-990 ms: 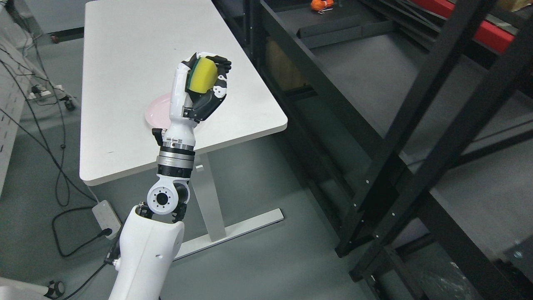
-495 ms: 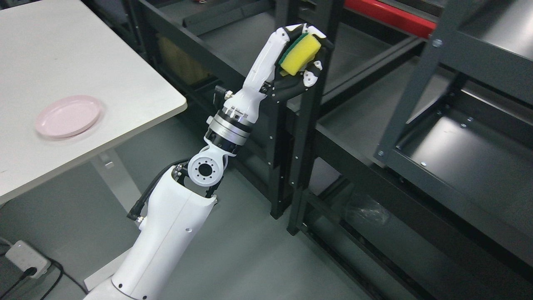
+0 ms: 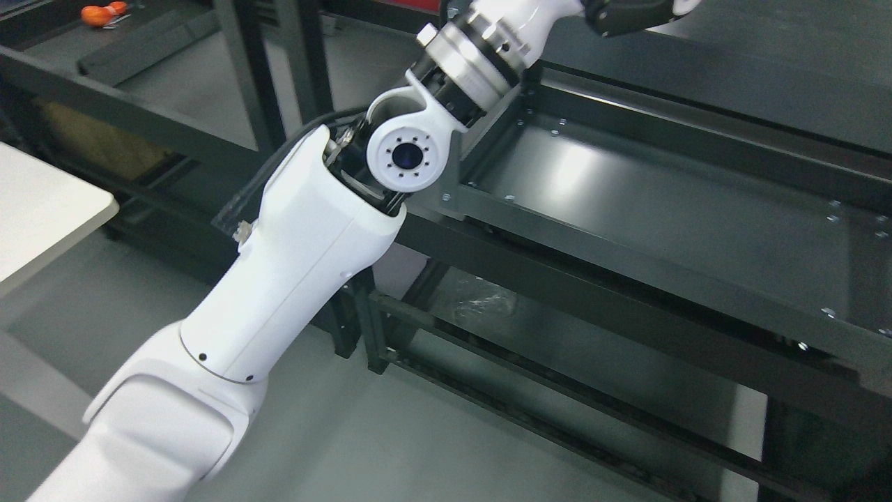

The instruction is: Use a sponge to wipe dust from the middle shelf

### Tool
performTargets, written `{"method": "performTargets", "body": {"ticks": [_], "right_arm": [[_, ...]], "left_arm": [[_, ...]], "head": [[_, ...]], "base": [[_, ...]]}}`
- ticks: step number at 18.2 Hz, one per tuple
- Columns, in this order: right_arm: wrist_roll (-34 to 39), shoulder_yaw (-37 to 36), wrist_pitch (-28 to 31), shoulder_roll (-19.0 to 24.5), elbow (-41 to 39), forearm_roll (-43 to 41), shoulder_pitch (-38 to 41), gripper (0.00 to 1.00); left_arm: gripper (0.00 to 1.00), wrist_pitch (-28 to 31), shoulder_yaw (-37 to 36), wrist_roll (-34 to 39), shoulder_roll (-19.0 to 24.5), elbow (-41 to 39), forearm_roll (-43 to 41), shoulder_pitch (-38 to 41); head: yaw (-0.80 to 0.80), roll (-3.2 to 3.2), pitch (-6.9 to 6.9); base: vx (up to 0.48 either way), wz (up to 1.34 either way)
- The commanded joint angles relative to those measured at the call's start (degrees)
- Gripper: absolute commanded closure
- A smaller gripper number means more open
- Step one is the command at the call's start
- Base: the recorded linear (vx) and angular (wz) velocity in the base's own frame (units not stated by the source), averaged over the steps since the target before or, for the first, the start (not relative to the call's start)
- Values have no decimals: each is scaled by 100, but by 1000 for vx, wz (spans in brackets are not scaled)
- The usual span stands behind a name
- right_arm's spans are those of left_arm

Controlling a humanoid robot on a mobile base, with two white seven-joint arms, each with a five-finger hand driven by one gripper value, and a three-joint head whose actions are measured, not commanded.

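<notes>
My left arm [image 3: 306,230] rises from the lower left across the front of a dark metal rack. Its wrist [image 3: 474,56] reaches the top edge, above the left end of a shallow dark shelf tray [image 3: 627,202]. Only a dark sliver of the left hand [image 3: 631,15] shows at the top border; the rest is cut off. No sponge is in view. The right arm does not show.
The rack's front rail [image 3: 627,279] runs down to the right, with a lower shelf [image 3: 557,335] holding crumpled clear plastic [image 3: 481,303]. A white table corner [image 3: 42,209] is at the left. An orange object [image 3: 101,14] lies on a far shelf at the top left.
The camera has swung right, from the table onto the rack. My left arm has risen and reached further forward, and the hand with the yellow sponge has passed out of the top of the picture.
</notes>
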Motion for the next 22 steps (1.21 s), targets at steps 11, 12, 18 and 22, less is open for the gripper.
{"method": "performTargets", "body": {"ticks": [11,12,18,22], "right_arm": [[-6,0,4,-100,-100,0,1,0],[-6,0,4,-100,-100,0,1,0],[-6,0,4,-100,-100,0,1,0],[-6,0,4,-100,-100,0,1,0]], "left_arm": [[100,-389,-415,470,100,1523,-1976,420],[100,-520,-256,461,100,1497,-2082,624],[100,-654,325,435,100,1417,-2110,749],[100,-671,887,242,100,1207,-2092,871]], "head": [[0,0,-2],[0,0,-2],[0,0,-2],[0,0,-2]], "base": [[-19,-551],[35,-116],[7,-14],[-12,0]]}}
